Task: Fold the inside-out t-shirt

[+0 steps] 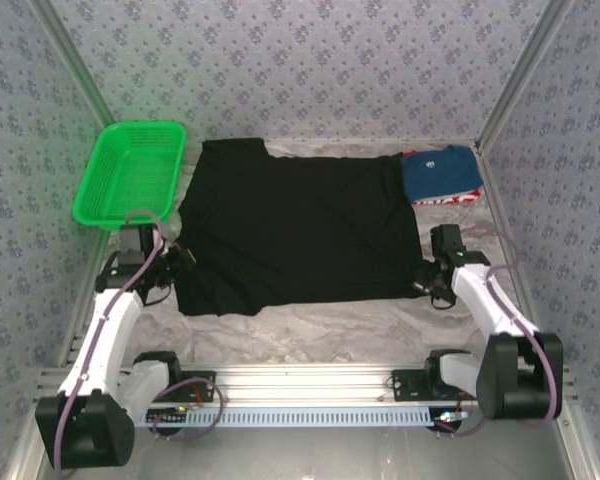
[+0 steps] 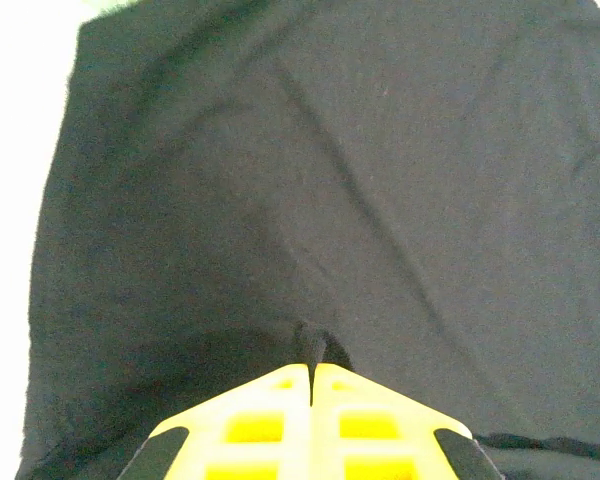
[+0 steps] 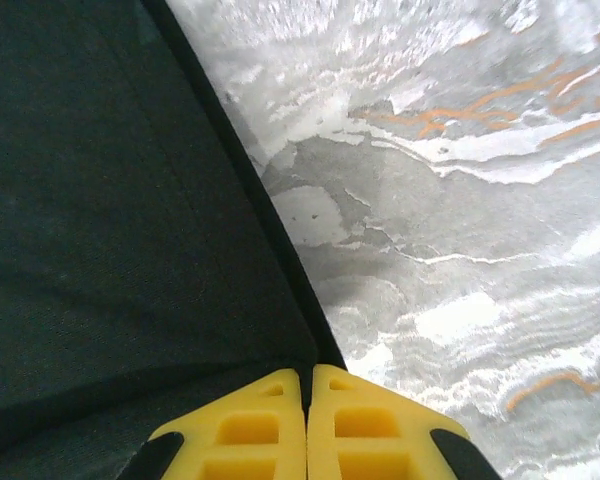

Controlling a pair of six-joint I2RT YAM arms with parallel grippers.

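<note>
Green basket: far left of bench, just beside the shirt's left edge.

Left pincer: at the left edge of the t-shirt; seen from the wrist, clenched on a small pinch of black cloth.

T-shirt: mid-bench, spread wide and mostly flat, one sleeve showing at far left corner, shallow creases across the cloth.

Right pincer: at near right corner of t-shirt; from the wrist, clenched on the hem where it meets the bare bench.

Blue shirt: folded, far right.

Progress, judged: early. Both side edges gripped; no compact fold made yet; all main folds likely left.
</note>
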